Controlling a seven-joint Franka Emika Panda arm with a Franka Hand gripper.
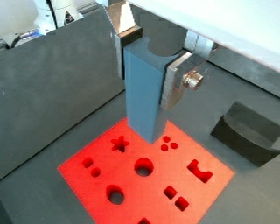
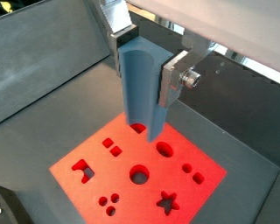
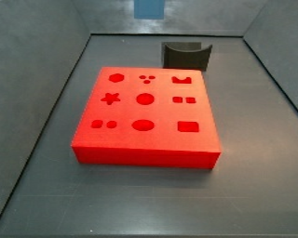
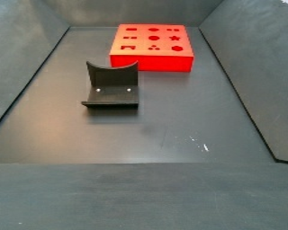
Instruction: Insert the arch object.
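Arch object [image 1: 145, 83] held high above the red board [image 1: 149, 171].
Clamped upright between the gripper's [image 2: 145, 61] fingers [image 2: 175, 77]; dark block [image 4: 112, 86] apart on the table [image 4: 171, 126].

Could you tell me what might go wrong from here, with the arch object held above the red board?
1. The gripper holds the arch object high over the red board, whose many differently shaped cutouts sit close together, so it could descend onto the wrong one.
2. The fingers clamp only its upper part, so touching a cutout edge might tilt it.
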